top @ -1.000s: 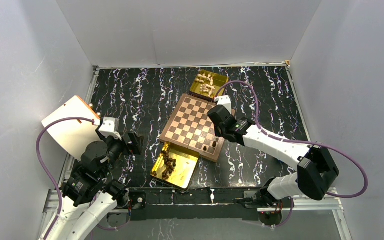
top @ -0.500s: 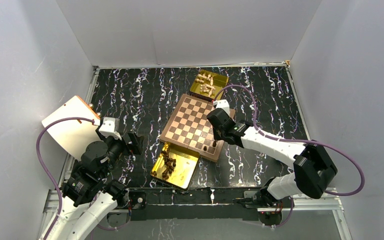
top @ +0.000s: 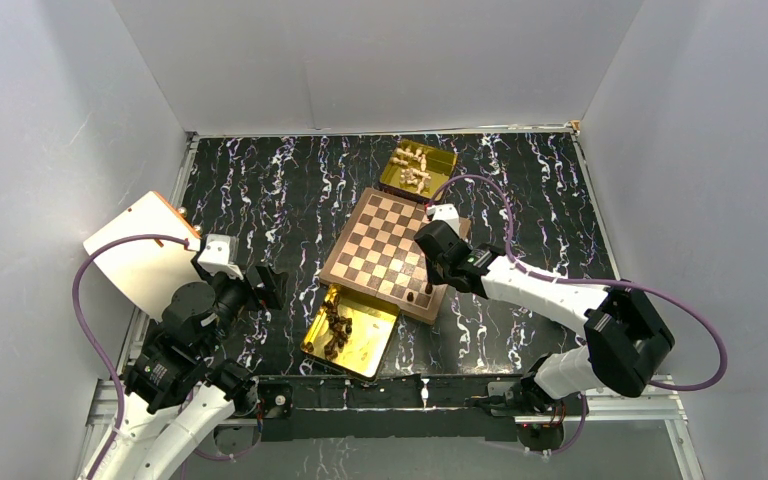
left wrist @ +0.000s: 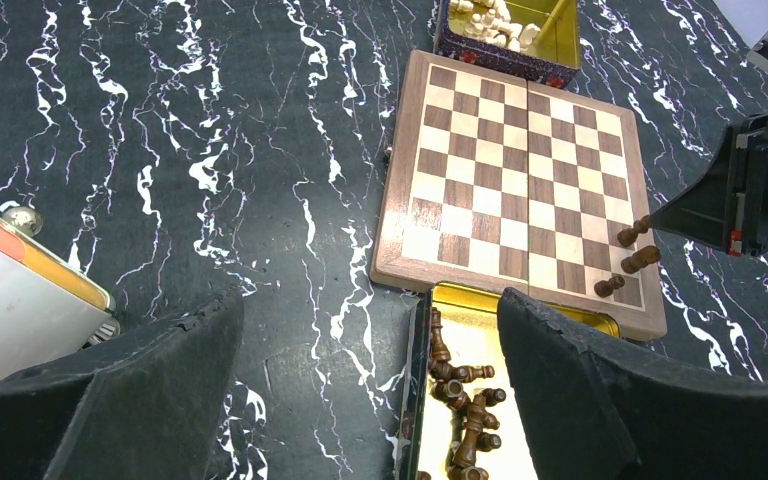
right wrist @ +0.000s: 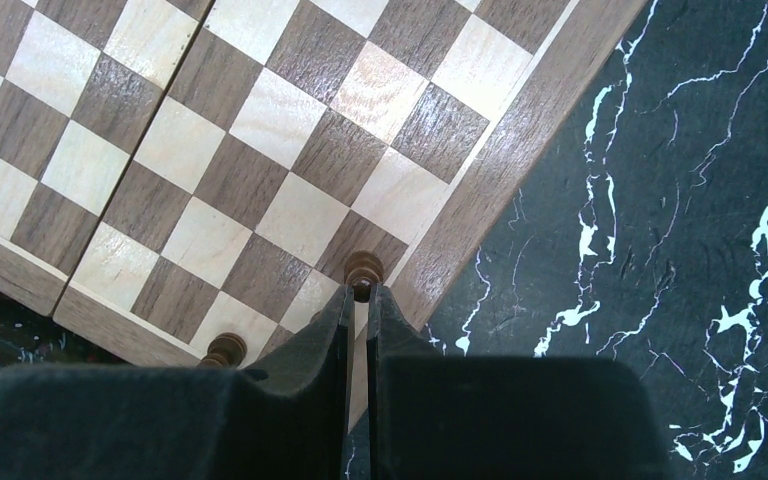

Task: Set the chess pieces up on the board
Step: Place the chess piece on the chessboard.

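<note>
Three dark chess pieces are on the board; two are in the last row of squares along the right edge and the third is one square in, at the corner nearest the right arm; the board lies turned at a slant on the black table with white streaks.

The right gripper is pinched on one of those pieces, the held piece; its two fingers are nearly together with the little round top poking out between the tips; that piece is over a dark square right by the board's rim, and from the left wrist view it leans a bit; I cannot tell if its foot touches the wood.

More dark pieces lie in a heap in a gold tray just beside the board's near edge; a far tray at the board's other end has the pale pieces in it.

The left gripper is spread wide with nothing in it; it hangs above the table, well apart from the board, looking at it; a white panel with an orange edge sits beside it.
</note>
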`<act>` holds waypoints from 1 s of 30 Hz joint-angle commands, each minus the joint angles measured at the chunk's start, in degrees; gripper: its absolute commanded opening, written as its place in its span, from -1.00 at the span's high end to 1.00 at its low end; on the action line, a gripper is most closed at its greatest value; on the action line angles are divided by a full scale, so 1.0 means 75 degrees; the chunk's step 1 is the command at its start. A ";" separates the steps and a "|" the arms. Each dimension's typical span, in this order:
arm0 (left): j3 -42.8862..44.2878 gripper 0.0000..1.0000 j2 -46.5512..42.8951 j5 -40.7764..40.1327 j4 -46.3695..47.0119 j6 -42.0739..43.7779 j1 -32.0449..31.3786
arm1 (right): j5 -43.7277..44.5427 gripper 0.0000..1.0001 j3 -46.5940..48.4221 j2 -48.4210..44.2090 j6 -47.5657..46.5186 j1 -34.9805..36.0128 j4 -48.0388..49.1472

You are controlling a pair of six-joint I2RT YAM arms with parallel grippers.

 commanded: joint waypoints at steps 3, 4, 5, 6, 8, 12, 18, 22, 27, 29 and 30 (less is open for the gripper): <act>-0.0047 -0.88 0.0067 -0.0007 0.0122 0.0017 0.0051 | -0.0030 0.71 -0.0063 -0.0024 0.0158 -0.0015 0.0275; -0.0044 -0.87 0.0062 -0.0006 0.0122 0.0023 0.0052 | -0.0026 0.69 -0.0058 -0.0043 0.0168 -0.0015 0.0253; -0.0045 -0.87 0.0061 -0.0017 0.0122 0.0023 0.0050 | -0.0019 0.67 -0.0062 -0.0069 0.0171 -0.0022 0.0243; -0.0044 -0.87 0.0071 -0.0009 0.0122 0.0020 0.0055 | -0.0007 0.64 -0.0067 -0.0091 0.0171 -0.0021 0.0239; -0.0047 -0.87 0.0084 -0.0015 0.0121 0.0023 0.0050 | 0.0039 0.62 -0.0064 -0.0130 0.0182 -0.0016 0.0214; -0.0047 -0.87 0.0096 -0.0006 0.0122 0.0022 0.0052 | 0.0122 0.61 -0.0075 -0.0125 0.0169 -0.0018 0.0158; -0.0047 -0.87 0.0102 -0.0006 0.0122 0.0023 0.0050 | 0.0128 0.53 -0.0009 -0.0063 0.0204 -0.0018 0.0098; -0.0045 -0.87 0.0097 0.0004 0.0122 0.0023 0.0051 | 0.0118 0.43 0.0087 -0.0103 0.0248 -0.0015 0.0034; -0.0040 -0.87 0.0119 0.0017 0.0122 0.0023 0.0058 | 0.0055 0.37 0.0345 -0.0183 0.0228 -0.0025 -0.0158; -0.0033 -0.87 0.0133 0.0027 0.0122 0.0023 0.0049 | 0.0034 0.34 0.0487 -0.0219 0.0208 -0.0016 -0.0294; -0.0032 -0.87 0.0140 0.0023 0.0122 0.0023 0.0051 | 0.0018 0.33 0.0573 -0.0234 0.0207 -0.0015 -0.0386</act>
